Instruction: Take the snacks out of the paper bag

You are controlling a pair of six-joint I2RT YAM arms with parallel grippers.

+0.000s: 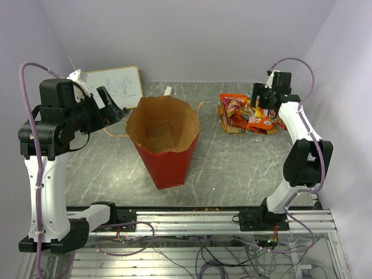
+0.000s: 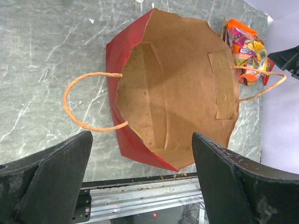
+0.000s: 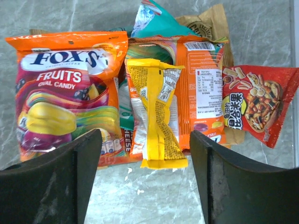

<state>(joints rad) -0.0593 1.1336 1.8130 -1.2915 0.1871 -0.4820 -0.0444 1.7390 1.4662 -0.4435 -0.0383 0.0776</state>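
Right gripper (image 3: 145, 136) hangs over the snacks (image 1: 247, 113) with its two fingers wide apart, and it holds nothing. The snacks lie in a messy pile on the table (image 1: 232, 168), at the far right. A yellow pack (image 3: 156, 116) is on top of the pile, right under the gap between the fingers. It is close to the right finger, but I cannot tell if they touch. A big orange pack (image 3: 65, 84) that says fruit candy is on its left. A red pack (image 3: 259, 105) sticks out on its right, and a teal pack (image 3: 152, 21) peeks out at the far side. The bag (image 1: 165, 145) stands up in the middle of the table, well apart from the pile, with its mouth wide open. It is red outside and brown inside. One tan handle (image 2: 70, 105) hangs down its left side. Left gripper (image 1: 113, 107) is up in the air just left of the bag's top. Its fingers are spread wide too, and nothing is in them. A whiteboard (image 1: 119, 84) leans at the far left.
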